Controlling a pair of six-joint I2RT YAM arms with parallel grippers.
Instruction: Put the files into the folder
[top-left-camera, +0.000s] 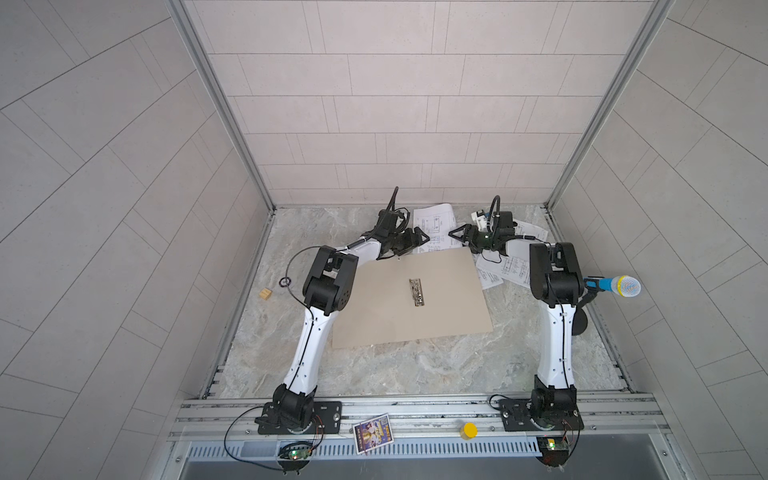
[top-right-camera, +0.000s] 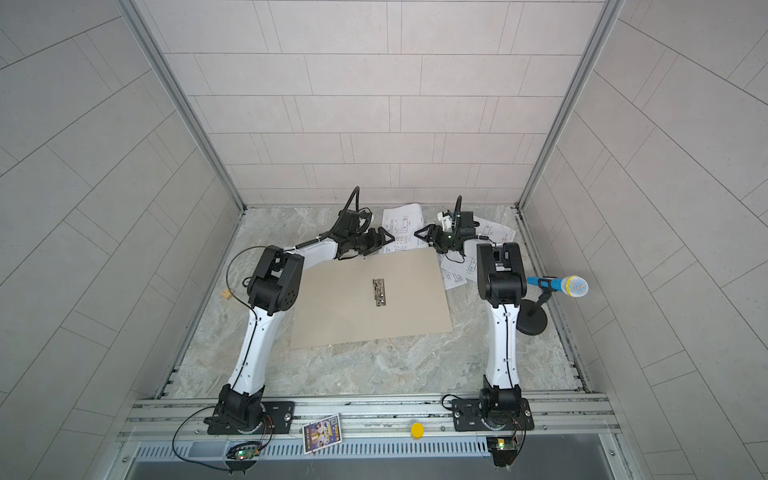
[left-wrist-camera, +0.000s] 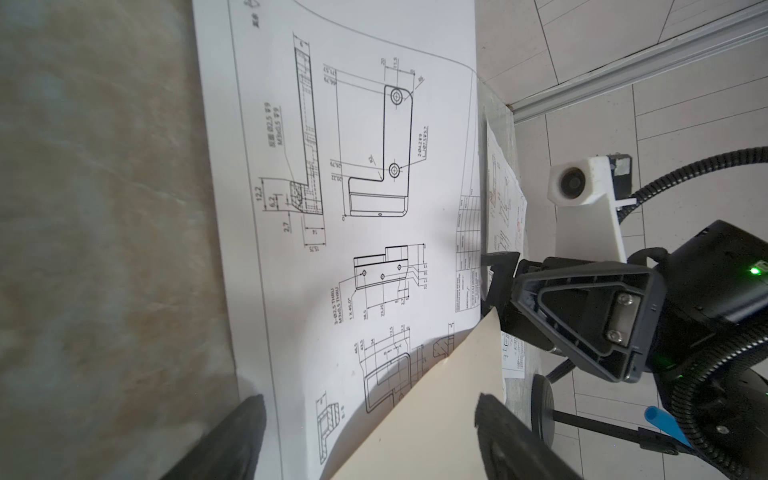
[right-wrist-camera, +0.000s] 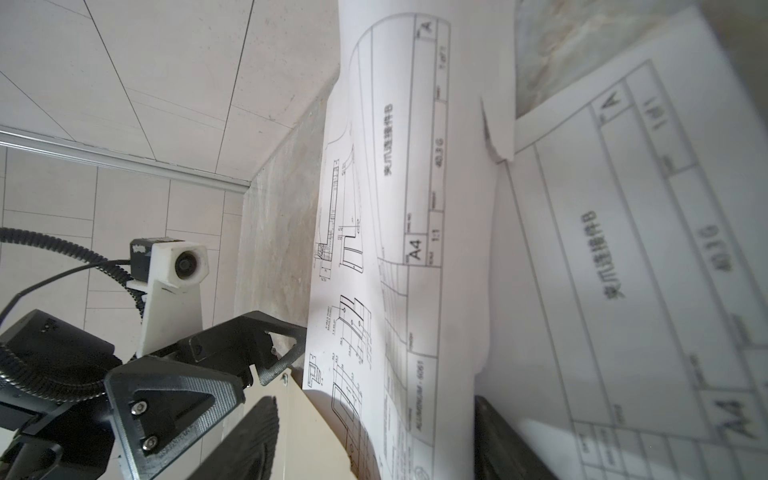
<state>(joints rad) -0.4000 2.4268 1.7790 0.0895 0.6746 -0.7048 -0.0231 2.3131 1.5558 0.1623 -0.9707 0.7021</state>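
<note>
Trouble waited at the far edge of the open tan cardboard folder (top-left-camera: 374, 309), where your left gripper (top-left-camera: 422, 241) and right gripper (top-left-camera: 457, 233) both stood jaws apart, holding nothing, flanking the curled white drawing sheet (top-left-camera: 436, 220) that touched that edge. Close low there, I judged, and you could have pinched folder and paper together or creased the curl. Both top views showed the other white sheets (top-left-camera: 492, 274) beside the folder's far right corner; only the wrist views showed the parted jaws plainly.

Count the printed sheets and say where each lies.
3 that I can tell: a centre sheet behind the folder; a second sheet at the folder's right edge; a third sheet partly under the right arm, which may hide more.
</note>
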